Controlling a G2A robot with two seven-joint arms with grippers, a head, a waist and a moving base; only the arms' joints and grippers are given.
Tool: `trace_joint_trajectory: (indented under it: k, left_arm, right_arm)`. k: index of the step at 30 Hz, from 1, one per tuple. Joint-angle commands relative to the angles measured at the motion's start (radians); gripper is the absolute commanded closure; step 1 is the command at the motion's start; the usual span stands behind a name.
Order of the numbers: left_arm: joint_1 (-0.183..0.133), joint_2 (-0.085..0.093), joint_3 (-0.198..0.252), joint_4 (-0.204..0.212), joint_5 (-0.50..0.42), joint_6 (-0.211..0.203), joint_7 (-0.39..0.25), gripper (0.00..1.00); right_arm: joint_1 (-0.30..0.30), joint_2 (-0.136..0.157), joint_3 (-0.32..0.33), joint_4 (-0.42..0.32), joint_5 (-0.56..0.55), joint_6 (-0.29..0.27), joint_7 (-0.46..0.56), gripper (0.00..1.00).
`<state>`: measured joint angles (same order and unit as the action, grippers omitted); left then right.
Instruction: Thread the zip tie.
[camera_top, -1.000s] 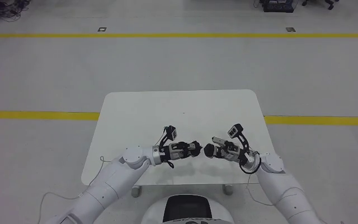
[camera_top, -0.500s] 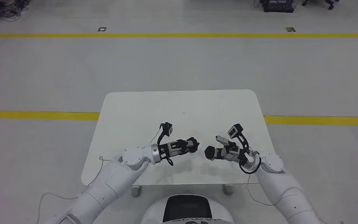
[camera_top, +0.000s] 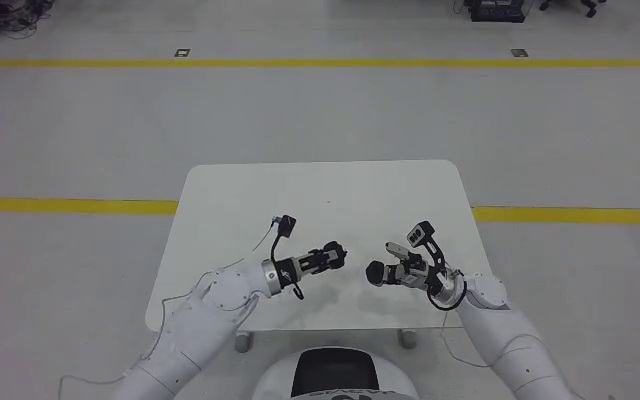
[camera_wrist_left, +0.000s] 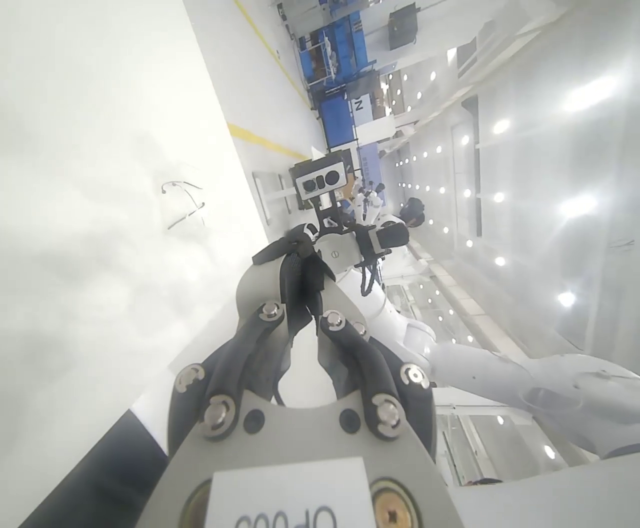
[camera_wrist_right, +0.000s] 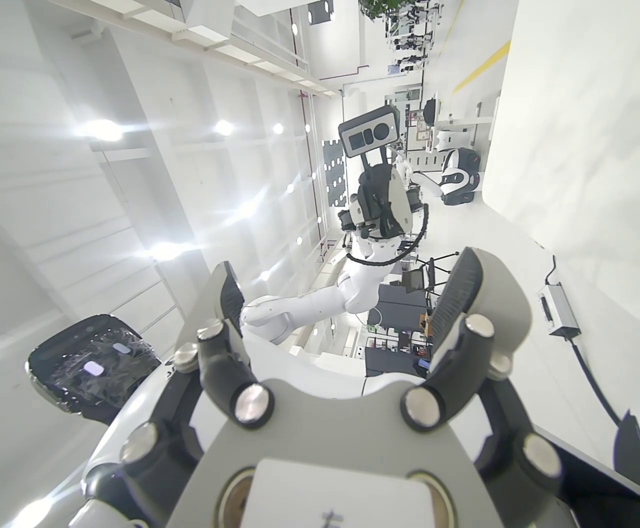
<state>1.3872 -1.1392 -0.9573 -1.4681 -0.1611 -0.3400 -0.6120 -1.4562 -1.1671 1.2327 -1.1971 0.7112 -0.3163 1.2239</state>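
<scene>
A thin, dark zip tie lies loose on the white table (camera_top: 250, 210), near my right gripper. My left gripper (camera_top: 338, 252) hovers above the near middle of the table with its black fingers (camera_wrist_left: 300, 270) pressed together; nothing shows between them. My right gripper (camera_top: 372, 270) faces it from a short gap away. Its two fingers (camera_wrist_right: 457, 295) stand wide apart around nothing, framing the left arm's wrist (camera_wrist_right: 382, 200) beyond.
The table's near edge runs under both forearms. Most of the tabletop behind the grippers is bare. A grey power brick (camera_wrist_right: 554, 310) with a black cable lies on the floor beside the table. Yellow floor lines (camera_top: 90, 205) run past both sides.
My left gripper has drawn back to the left and slightly farther from me, widening the gap to the right gripper. The right arm has barely moved.
</scene>
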Motion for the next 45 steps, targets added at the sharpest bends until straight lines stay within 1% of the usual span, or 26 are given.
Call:
trace_joint_trajectory:
  k: [1,5,7,15,17,19,20,21,22,24,25,26,29,30,32,33,35,45]
  left_arm:
    - [0.012,-0.001,-0.015,-0.009,0.003,0.000,-0.015,1.00]
    - [0.038,-0.004,-0.044,-0.043,0.003,0.000,-0.051,1.00]
    - [0.049,-0.006,-0.059,-0.049,0.000,0.000,-0.067,1.00]
    - [0.049,-0.006,-0.059,-0.049,0.000,0.000,-0.067,1.00]
    - [0.049,-0.006,-0.059,-0.049,0.000,0.000,-0.067,1.00]
    - [0.049,-0.006,-0.059,-0.049,0.000,0.000,-0.067,1.00]
    - [0.049,-0.006,-0.059,-0.049,0.000,0.000,-0.067,1.00]
    - [0.049,-0.006,-0.059,-0.049,0.000,0.000,-0.067,1.00]
    - [0.049,-0.006,-0.059,-0.049,0.000,0.000,-0.067,1.00]
    - [0.049,-0.006,-0.059,-0.049,0.000,0.000,-0.067,1.00]
    - [0.049,-0.006,-0.059,-0.049,0.000,0.000,-0.067,1.00]
    - [0.049,-0.006,-0.059,-0.049,0.000,0.000,-0.067,1.00]
    - [0.049,-0.006,-0.059,-0.049,0.000,0.000,-0.067,1.00]
    - [0.049,-0.006,-0.059,-0.049,0.000,0.000,-0.067,1.00]
    - [0.049,-0.006,-0.059,-0.049,0.000,0.000,-0.067,1.00]
    - [0.049,-0.006,-0.059,-0.049,0.000,0.000,-0.067,1.00]
    - [0.049,-0.006,-0.059,-0.049,0.000,0.000,-0.067,1.00]
    - [0.049,-0.006,-0.059,-0.049,0.000,0.000,-0.067,1.00]
  right_arm:
    - [0.000,0.000,0.000,0.000,0.000,0.000,0.000,0.00]
    - [0.000,0.000,0.000,0.000,0.000,0.000,0.000,0.00]
    - [0.000,0.000,0.000,0.000,0.000,0.000,0.000,0.00]
    - [0.000,0.000,0.001,-0.001,-0.003,0.000,-0.008,0.00]
    - [-0.007,0.010,0.030,-0.010,-0.084,-0.022,-0.073,0.00]
    - [-0.027,0.022,0.069,-0.039,-0.143,-0.024,-0.107,0.00]
    - [-0.039,0.033,0.108,-0.065,-0.231,-0.024,-0.154,0.00]
    - [-0.056,0.040,0.130,-0.091,-0.277,-0.024,-0.185,0.00]
    - [-0.071,0.046,0.151,-0.111,-0.302,-0.016,-0.204,0.00]
    - [-0.085,0.061,0.205,-0.154,-0.402,0.034,-0.252,0.00]
    - [-0.091,0.067,0.217,-0.177,-0.446,0.066,-0.268,0.00]
    - [-0.092,0.073,0.232,-0.208,-0.504,0.111,-0.276,0.00]
    - [-0.086,0.086,0.258,-0.272,-0.607,0.208,-0.288,0.00]
    - [-0.080,0.091,0.265,-0.299,-0.659,0.247,-0.287,0.00]
    - [-0.072,0.094,0.270,-0.332,-0.672,0.287,-0.286,0.00]
    - [-0.066,0.097,0.267,-0.348,-0.691,0.301,-0.265,0.00]
    - [-0.053,0.101,0.264,-0.353,-0.712,0.307,-0.241,0.00]
    - [-0.053,0.101,0.264,-0.353,-0.712,0.307,-0.241,0.00]
